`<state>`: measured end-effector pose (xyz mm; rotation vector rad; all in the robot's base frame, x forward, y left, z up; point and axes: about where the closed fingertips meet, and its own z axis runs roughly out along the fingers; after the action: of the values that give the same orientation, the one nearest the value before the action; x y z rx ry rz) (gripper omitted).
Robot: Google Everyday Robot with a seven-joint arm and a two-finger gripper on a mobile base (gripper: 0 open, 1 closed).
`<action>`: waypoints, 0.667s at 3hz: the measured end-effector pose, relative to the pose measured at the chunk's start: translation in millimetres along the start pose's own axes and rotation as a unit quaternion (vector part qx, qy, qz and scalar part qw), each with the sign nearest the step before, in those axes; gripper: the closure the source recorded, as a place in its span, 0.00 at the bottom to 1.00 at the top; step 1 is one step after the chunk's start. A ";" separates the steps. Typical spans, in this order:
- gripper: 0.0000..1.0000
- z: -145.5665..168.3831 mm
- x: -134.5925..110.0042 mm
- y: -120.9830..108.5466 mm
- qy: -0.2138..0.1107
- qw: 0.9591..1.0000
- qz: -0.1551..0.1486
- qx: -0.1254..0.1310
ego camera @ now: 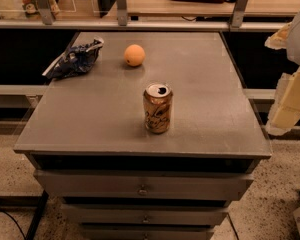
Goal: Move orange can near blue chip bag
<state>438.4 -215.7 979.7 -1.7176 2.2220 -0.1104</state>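
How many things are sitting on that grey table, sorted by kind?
Drink cans: 1, the orange can
Snack bags: 1, the blue chip bag
Round fruit: 1, the orange fruit
Total: 3
The gripper is not counted; it hangs beyond the right edge of the table, apart from all three.

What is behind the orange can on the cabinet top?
Behind the orange can, slightly left, lies an orange fruit, with the blue chip bag further left. The can hides a strip of the cabinet top behind it. The gripper hangs beyond the right edge.
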 end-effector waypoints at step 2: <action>0.00 2.8 -2.2 -3.6 -0.044 0.999 0.000 0.002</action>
<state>443.1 -214.2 978.4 -1.6859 2.1573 -0.0375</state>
